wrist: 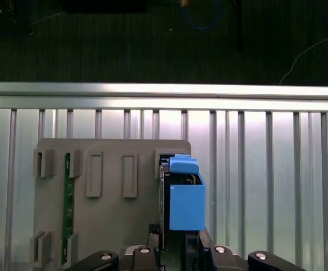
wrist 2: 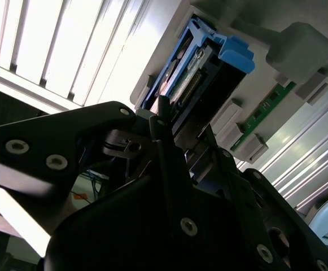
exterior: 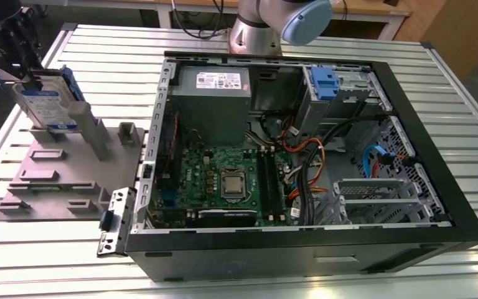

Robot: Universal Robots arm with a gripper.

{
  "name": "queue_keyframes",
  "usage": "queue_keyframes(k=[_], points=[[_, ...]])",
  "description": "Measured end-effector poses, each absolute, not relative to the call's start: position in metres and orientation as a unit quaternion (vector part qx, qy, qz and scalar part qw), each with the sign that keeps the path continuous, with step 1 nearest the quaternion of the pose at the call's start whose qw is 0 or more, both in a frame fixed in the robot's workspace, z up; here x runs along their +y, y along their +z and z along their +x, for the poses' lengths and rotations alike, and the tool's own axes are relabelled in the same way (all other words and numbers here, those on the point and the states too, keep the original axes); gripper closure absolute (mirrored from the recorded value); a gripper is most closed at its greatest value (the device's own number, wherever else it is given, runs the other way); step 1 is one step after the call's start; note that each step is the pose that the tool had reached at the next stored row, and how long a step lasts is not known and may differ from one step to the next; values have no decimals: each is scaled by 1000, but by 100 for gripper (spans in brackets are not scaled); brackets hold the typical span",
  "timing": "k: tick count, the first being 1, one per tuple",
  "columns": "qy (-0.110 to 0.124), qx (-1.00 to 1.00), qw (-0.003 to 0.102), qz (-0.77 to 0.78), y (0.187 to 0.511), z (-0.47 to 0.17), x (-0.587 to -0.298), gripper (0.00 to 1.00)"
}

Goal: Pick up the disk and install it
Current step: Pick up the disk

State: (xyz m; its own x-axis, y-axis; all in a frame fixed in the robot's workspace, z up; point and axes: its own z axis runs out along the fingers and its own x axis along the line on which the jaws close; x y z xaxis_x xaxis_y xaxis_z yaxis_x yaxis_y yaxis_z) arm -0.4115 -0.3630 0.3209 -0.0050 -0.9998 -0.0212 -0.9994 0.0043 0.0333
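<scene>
1. At the upper left of the exterior view, the disk (exterior: 46, 103), a flat silver-grey hard drive with a white-and-blue label in a blue plastic carrier, stands on edge in a slot of a grey plastic fixture plate (exterior: 56, 171). The plate lies on a slatted aluminium table (exterior: 48, 261), just beside an open black computer case (exterior: 305, 252).
2. In the first wrist view, the black gripper (wrist: 178, 251) sits right at the disk's near end, in line with it. I cannot tell whether its jaws are apart or clamped on the drive.
3. I judge the task to be at an early stage. The disk rests in the fixture, not lifted. The pick-up, the carry to the case and the seating are all left to do.
4. The exterior view alone gives me the inside of the case. It shows a green motherboard (exterior: 222, 177) at the centre, a big grey power-supply box (exterior: 212, 93) at upper left, and a blue drive caddy (exterior: 322, 84) in the bay at upper right.
5. The first wrist view gives me the disk edge-on, with a thin green circuit strip (wrist: 68, 197) standing in another slot of the fixture. The second wrist view brings the carrier's end face close.
</scene>
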Motion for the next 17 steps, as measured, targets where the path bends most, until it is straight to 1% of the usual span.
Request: queue_keyframes(k=[6, 17], points=[[-19, -709, 4, 705, 324, -412, -363, 65], [-19, -709, 4, 705, 338, -412, -363, 65]])
